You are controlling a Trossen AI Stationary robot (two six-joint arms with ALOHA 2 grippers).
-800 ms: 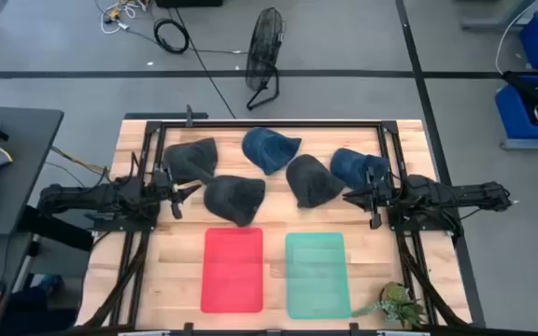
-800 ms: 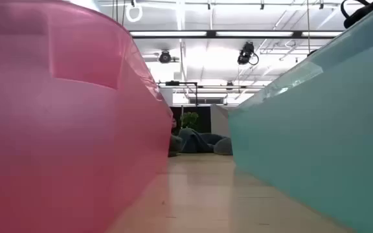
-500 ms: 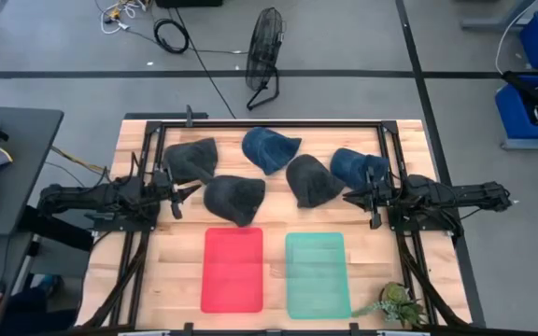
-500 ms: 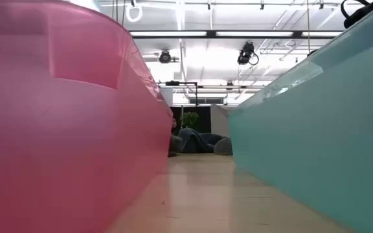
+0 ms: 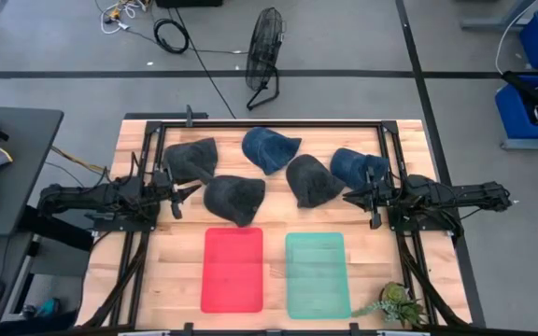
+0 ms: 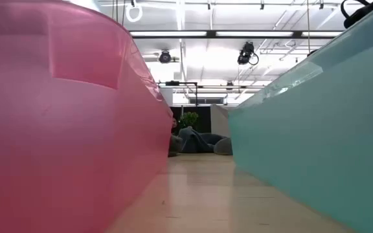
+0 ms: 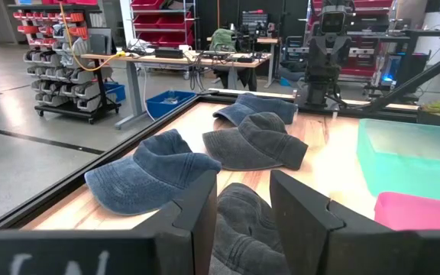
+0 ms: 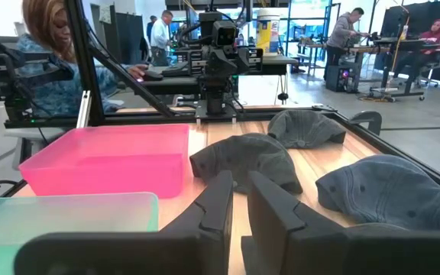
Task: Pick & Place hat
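- At table's left edge my left gripper (image 5: pixel 177 198) waits, fingers apart w/ nothing between, aimed at nearest dark grey denim cap (image 5: pixel 234 199), just beside it.
- Right gripper (image 5: pixel 372 198) mirrors it opposite, slightly apart, empty.
- Pink plastic bin (image 5: pixel 233 270) & teal plastic bin (image 5: pixel 318 274) sit near front, prob. drop spots.

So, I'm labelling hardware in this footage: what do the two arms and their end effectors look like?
Both arms are black throughout, slim jointed links with cabling along them. The left end effector and right end effector each end in two flat, angular black fingers, matte with white markings visible on the left gripper.
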